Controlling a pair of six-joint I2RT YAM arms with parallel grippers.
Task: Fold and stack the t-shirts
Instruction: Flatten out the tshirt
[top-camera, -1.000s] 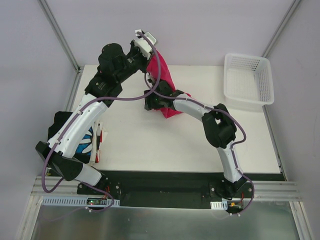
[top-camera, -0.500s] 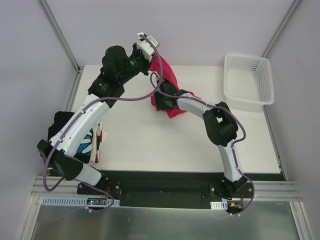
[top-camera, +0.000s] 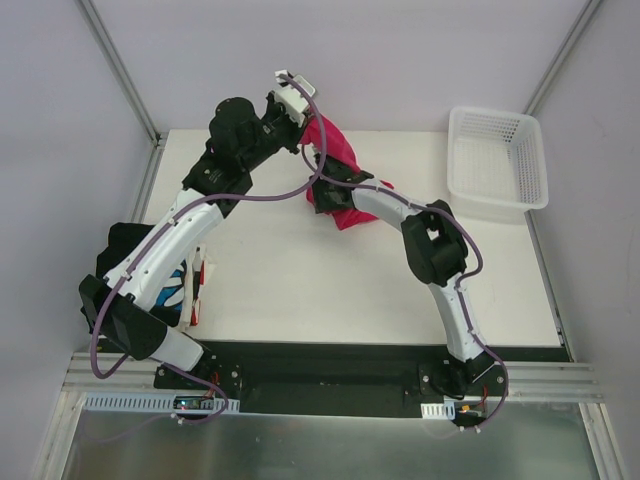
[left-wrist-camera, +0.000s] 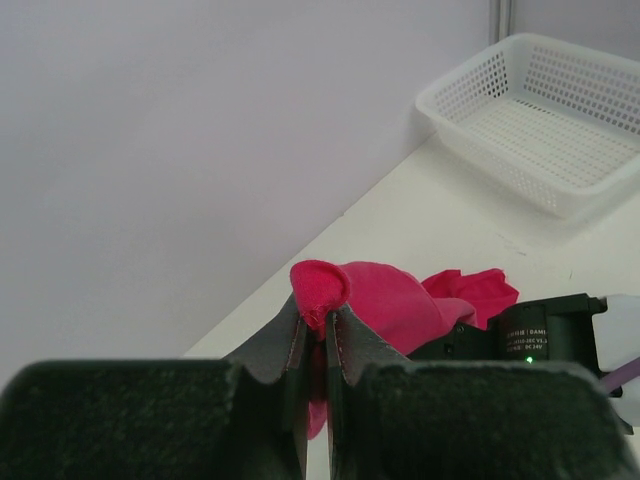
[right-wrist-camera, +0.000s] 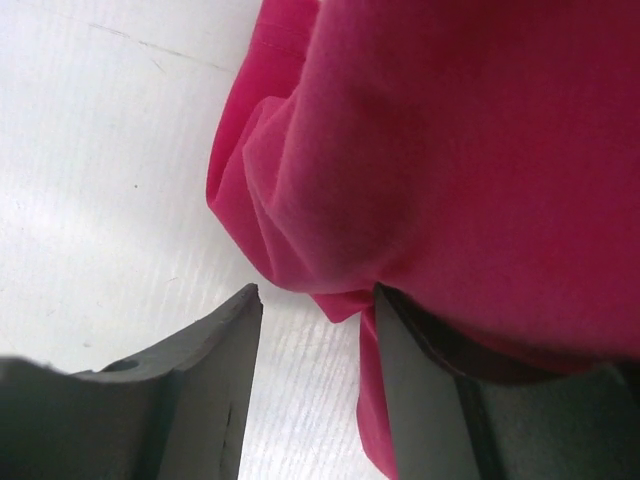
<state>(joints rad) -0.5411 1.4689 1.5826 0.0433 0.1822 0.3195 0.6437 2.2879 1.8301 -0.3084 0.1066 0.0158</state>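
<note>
Crimson-pink t-shirt (top-camera: 338, 150) is held up at the far side of the tabletop (top-camera: 300, 290), near the middle of its far edge. A small fold of its cloth is pinched between the closed jaws of the left tool (top-camera: 302, 122), and from there the shirt is draped down and to the right. In the left wrist view the same pinch is seen close up: the left tool (left-wrist-camera: 317, 320) is clamped on a rounded tuck of the crimson-pink t-shirt (left-wrist-camera: 385, 300). The lower, bunched part of the shirt is met by the right tool (top-camera: 318, 190). In the right wrist view the jaws of the right tool (right-wrist-camera: 315, 300) are seen standing apart. The crimson-pink t-shirt (right-wrist-camera: 450, 150) is draped over the right-hand finger and nothing is clamped. White tabletop is seen through the gap. A black t-shirt (top-camera: 175, 285) with blue-and-white print is laid at the left edge of the tabletop, partly hidden under the left arm. A white lattice basket (top-camera: 497, 155) is placed at the far right corner, well apart from both tools.
</note>
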